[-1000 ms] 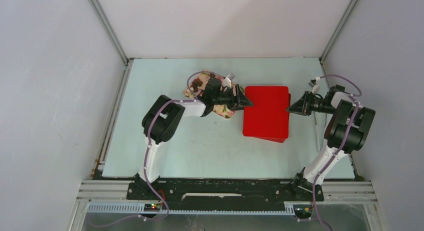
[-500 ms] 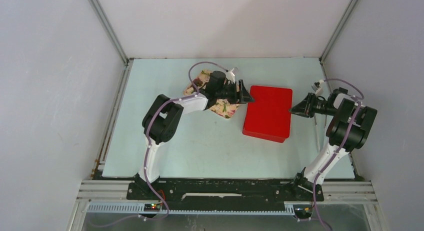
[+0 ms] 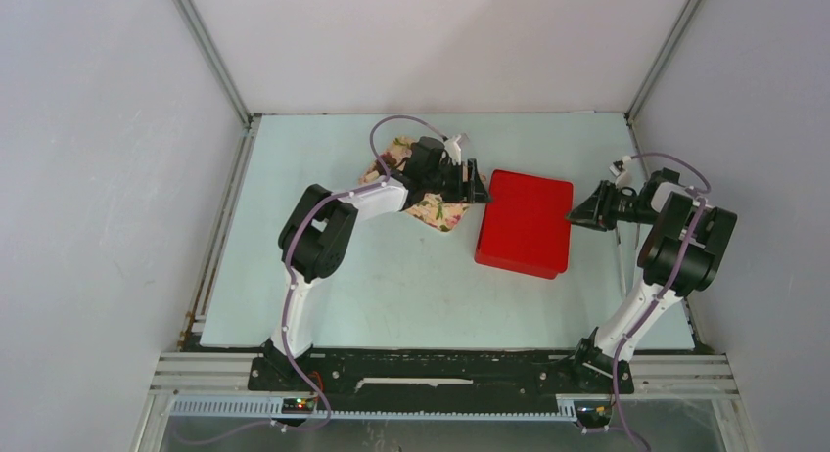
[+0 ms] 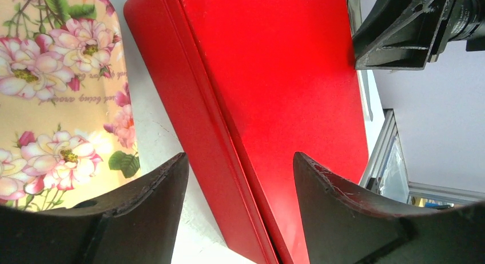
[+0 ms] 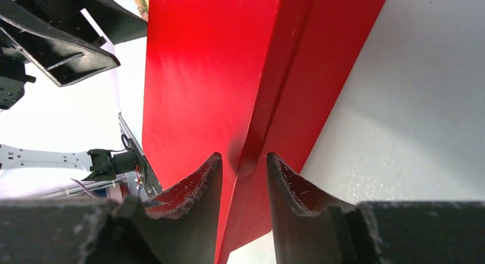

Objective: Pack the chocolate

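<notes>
Two grippers flank the closed red box (image 3: 524,222), right of tabletop centre; left gripper (image 4: 240,160) fingers released, beside floral tray (image 4: 51,104); right gripper (image 5: 243,156) fingers narrowly apart at box rim, grasp indeterminate. The chocolate is out of sight.

plain red box (image 3: 524,224), seemingly cream floral tray (image 4: 57,115)

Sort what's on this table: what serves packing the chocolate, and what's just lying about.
For the job: red box, floral tray, left gripper, right gripper.
Lying about: thin rod, right of the box.
</notes>
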You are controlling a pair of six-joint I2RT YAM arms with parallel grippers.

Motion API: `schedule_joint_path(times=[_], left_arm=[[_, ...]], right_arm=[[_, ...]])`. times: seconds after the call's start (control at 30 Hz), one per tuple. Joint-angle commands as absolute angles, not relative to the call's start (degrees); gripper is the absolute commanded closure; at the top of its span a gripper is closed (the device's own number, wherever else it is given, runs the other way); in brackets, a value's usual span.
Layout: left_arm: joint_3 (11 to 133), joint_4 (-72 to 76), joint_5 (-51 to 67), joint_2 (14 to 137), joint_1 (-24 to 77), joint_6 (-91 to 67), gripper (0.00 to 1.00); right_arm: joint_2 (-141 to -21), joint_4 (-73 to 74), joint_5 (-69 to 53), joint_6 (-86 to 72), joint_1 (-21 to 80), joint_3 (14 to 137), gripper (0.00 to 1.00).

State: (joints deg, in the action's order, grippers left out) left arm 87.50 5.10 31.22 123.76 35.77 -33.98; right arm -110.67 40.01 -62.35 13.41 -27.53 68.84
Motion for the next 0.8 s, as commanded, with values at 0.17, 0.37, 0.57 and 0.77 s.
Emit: schedule_joint_path(times=[0.17,0.37,0.57,0.77], left_arm=[[86.6,7.0,33.8,120.9,36.1,-35.0,0.29],[85.1,10.0,37.6,120.2,36.1,-38.2,0.31],[85.4,13.3,40.1,122.3,36.3,-41.7,0.32],[85.7,14.0,41.1,123.5,36.6,-42.7,0.32]], right_arm=[[-111.8,40.3,-59.4,13.8,-28.1,69.6,0.64],[-112.4,40.7,-61.9,15.2,-28.8,69.6,0.73],[-110.9,41.7,-64.8,18.1,-28.1,69.6,0.75],[-110.0,43.1,-68.9,21.7,-28.0,69.6,0.76]])
